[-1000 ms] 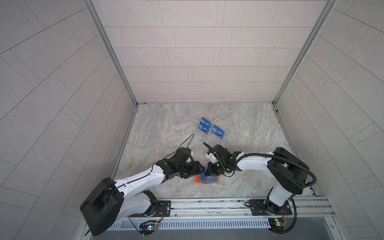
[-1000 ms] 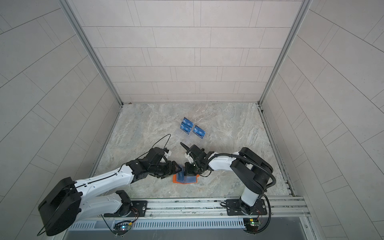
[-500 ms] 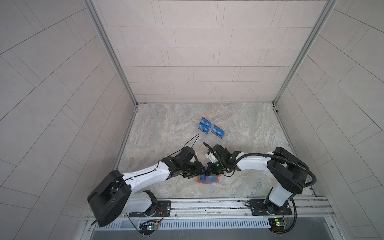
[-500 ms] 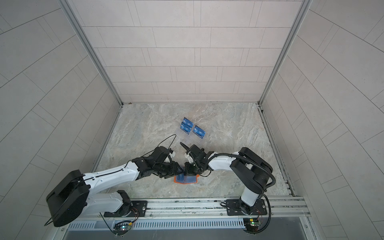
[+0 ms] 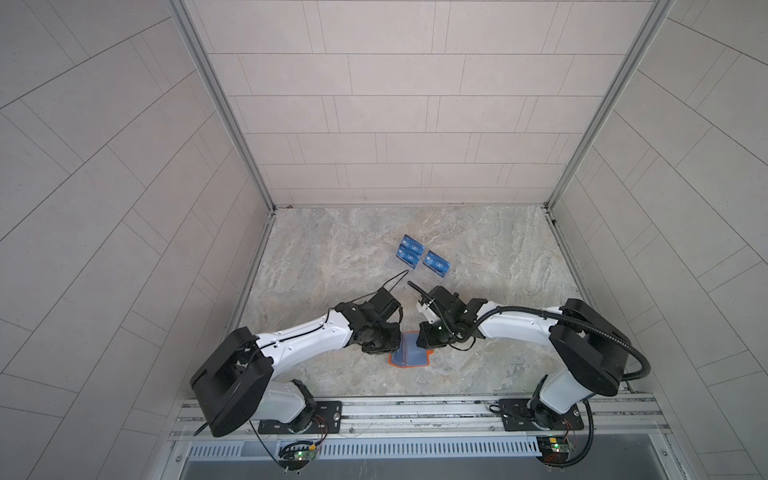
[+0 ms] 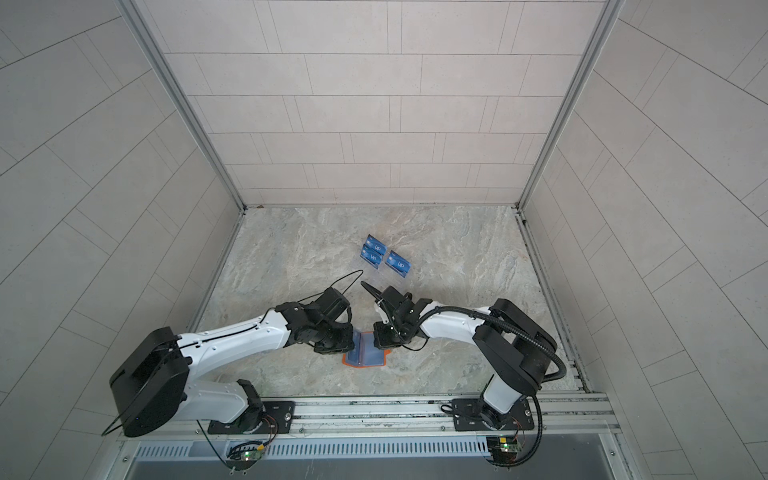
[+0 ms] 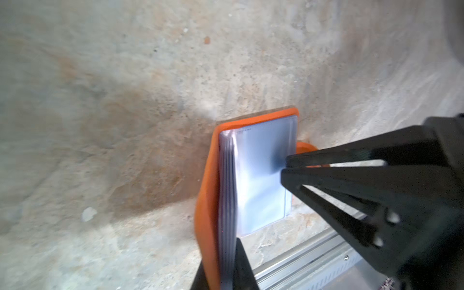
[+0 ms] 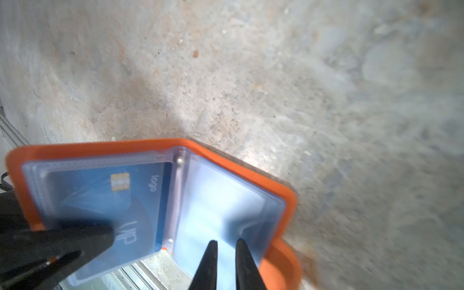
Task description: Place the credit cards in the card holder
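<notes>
The orange card holder (image 5: 411, 360) (image 6: 365, 359) lies open near the table's front edge, between my two grippers. My left gripper (image 7: 221, 253) (image 5: 384, 347) is shut on its left half, pinching the orange cover (image 7: 208, 175) and the stack of clear sleeves. A blue VIP credit card (image 8: 100, 200) sits inside a sleeve on that half. My right gripper (image 8: 226, 242) (image 5: 426, 343) hovers at the right-hand clear sleeve (image 8: 213, 206), jaws slightly apart with nothing visibly between them. Three more blue credit cards (image 5: 409, 249) (image 6: 398, 264) stand at the back.
The loose blue cards rest on a clear acrylic stand (image 5: 428, 277) at the middle back of the marble table. Tiled walls close in the left, right and back. A metal rail (image 5: 415, 409) carrying both arm bases runs along the front edge.
My left gripper stayed at the holder's left half. My right gripper's jaws, shut before, have parted a little at the right sleeve.
</notes>
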Controlling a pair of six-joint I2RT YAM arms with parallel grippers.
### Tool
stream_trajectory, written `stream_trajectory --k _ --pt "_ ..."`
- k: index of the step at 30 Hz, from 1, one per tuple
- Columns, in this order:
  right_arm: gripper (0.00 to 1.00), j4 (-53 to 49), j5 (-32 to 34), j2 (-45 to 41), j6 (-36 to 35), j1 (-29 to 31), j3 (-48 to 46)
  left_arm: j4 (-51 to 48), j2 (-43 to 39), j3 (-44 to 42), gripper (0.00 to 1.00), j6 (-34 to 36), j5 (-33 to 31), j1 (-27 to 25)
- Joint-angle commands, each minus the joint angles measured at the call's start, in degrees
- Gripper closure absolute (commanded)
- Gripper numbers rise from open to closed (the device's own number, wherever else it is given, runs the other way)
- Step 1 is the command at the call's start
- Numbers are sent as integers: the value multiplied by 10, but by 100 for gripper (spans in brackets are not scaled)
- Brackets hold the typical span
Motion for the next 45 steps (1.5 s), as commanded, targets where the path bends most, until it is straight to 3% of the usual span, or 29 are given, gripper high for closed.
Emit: stream_trajectory --k 1,10,14,22,26,29,39,45 --pt "78 -52 49 -17 -27 -1 7 -90 0 10 93 7 -58 -3" --pt "71 -67 79 -35 -39 -2 7 -120 10 29 88 -2 -78 -9" --pt "64 -66 83 -53 -44 -3 1 -141 16 42 83 -1 -95 -15" --pt "59 -8 9 -30 -23 -10 -13 -147 25 56 65 -2 -95 -25" --pt "64 0 -5 -19 -22 -9 -17 -120 12 59 52 -8 -74 -28" --pt "70 -6 -3 -22 -23 -10 -20 -115 4 67 48 -9 -64 -31" --pt "84 -7 -2 -22 -20 -11 -26 -84 -21 80 46 -13 -33 -46" --pt "90 2 -2 -17 -19 -11 -28 10 -10 53 44 -20 18 -48"
